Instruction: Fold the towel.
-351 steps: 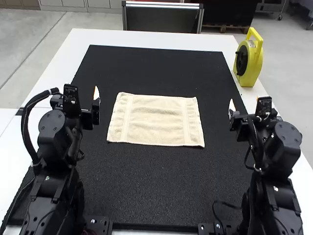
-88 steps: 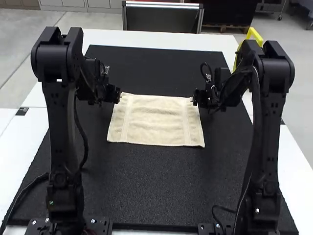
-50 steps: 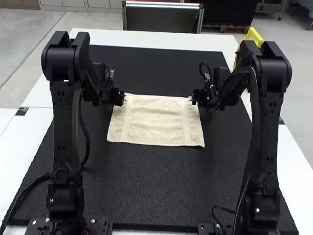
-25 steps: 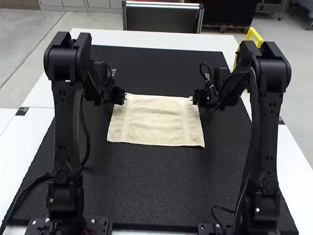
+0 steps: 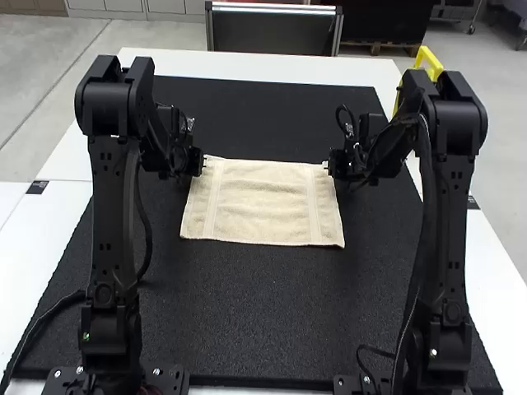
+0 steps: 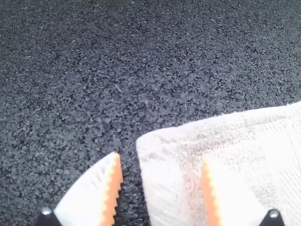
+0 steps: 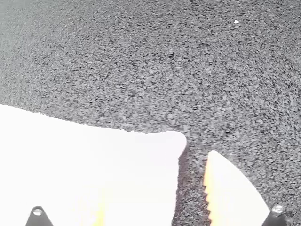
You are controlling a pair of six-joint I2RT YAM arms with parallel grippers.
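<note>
Nearest, the bases of the left arm (image 5: 115,230) and right arm (image 5: 453,222) stand at the near edge of the textured black mat (image 5: 247,321), with a thin black cable (image 5: 379,351) lying beside the right arm's base. Beyond them, the cream terry towel (image 5: 263,202) is spread flat at the middle of the mat, a woven band running near each short end, its long near edge facing the arms. At its far left corner is the left gripper (image 5: 204,163), its white, ribbed fingers apart: the corner lies between the orange pads (image 6: 113,183), one finger over the mat and the other over the towel. At the far right corner, the right gripper (image 5: 326,166) likewise has its fingers spread, the corner between them, one by the towel and one out over the mat. The white tabletop (image 5: 25,230) borders the mat, with a small dark rectangle (image 5: 36,188) on its left part. Farther off, a yellow handle (image 5: 426,54) rises behind the right arm
</note>
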